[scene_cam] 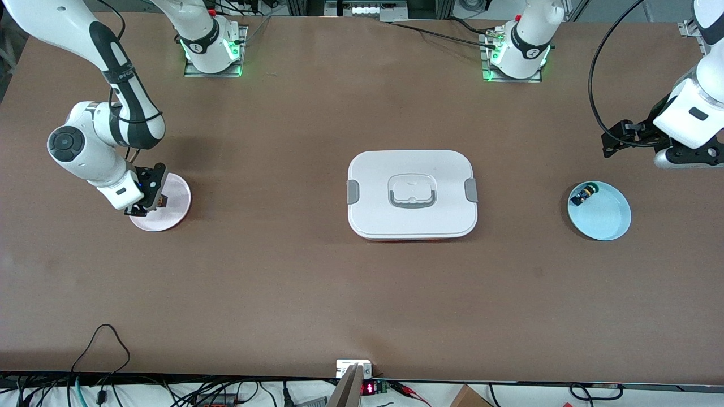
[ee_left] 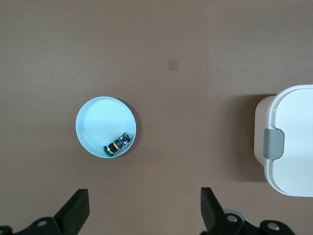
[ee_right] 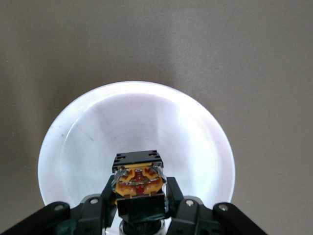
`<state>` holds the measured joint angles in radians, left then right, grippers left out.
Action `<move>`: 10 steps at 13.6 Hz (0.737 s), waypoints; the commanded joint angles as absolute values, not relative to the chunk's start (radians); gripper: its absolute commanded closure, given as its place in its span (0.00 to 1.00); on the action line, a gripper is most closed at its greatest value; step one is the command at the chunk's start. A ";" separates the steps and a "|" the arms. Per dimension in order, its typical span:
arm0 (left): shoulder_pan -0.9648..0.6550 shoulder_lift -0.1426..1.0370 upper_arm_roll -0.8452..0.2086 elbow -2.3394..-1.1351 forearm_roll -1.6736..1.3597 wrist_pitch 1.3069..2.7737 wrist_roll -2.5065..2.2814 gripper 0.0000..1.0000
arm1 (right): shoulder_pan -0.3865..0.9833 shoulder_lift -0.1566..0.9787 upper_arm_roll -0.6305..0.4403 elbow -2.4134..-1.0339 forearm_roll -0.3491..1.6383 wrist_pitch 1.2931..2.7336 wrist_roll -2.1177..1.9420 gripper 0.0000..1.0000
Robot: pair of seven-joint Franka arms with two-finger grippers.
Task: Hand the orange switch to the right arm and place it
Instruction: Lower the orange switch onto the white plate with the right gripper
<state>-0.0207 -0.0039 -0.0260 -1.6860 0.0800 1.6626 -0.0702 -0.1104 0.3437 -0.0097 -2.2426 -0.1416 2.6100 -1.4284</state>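
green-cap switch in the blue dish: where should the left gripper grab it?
From above, fingers across its black mid-body: the green-cap switch lies on its side in the blue dish, lengthwise along the rim; rim-side clearance looks tight. Left gripper hangs open over the table beside the dish; right gripper holds the orange switch over the pink plate.

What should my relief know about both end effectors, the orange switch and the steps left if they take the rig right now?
Right end effector: shut on the orange switch, low over the pink plate at the right arm's end of the table.
Left end effector: open and holding nothing, waiting above the table near the blue plate at the left arm's end.
Blue plate holds only the other switch, the green-capped one; leave it.
White lidded box sits mid-table, untouched.
Done: handover, judging by the switch being in the right end effector.
Left: lower, release the switch onto the pink plate, retract.
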 commanded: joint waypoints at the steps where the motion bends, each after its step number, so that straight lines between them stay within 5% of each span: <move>1: -0.032 -0.009 -0.023 -1.687 0.077 1.672 -0.044 0.00 | -0.135 0.344 0.005 -2.275 -0.153 2.664 -1.445 0.71; 5: -0.031 -0.006 -0.023 -1.683 0.071 1.672 -0.041 0.00 | -0.152 0.373 0.006 -2.325 -0.153 2.753 -1.445 0.69; 6: -0.032 -0.006 -0.025 -1.683 0.074 1.672 -0.043 0.00 | -0.155 0.373 0.005 -2.341 -0.153 2.776 -1.443 0.58; 8: -0.032 -0.006 -0.025 -1.681 0.072 1.674 -0.041 0.00 | -0.156 0.359 0.006 -2.341 -0.153 2.769 -1.430 0.00; 10: -0.032 -0.005 -0.025 -1.681 0.072 1.674 -0.041 0.00 | -0.155 0.312 0.011 -2.332 -0.126 2.726 -1.424 0.00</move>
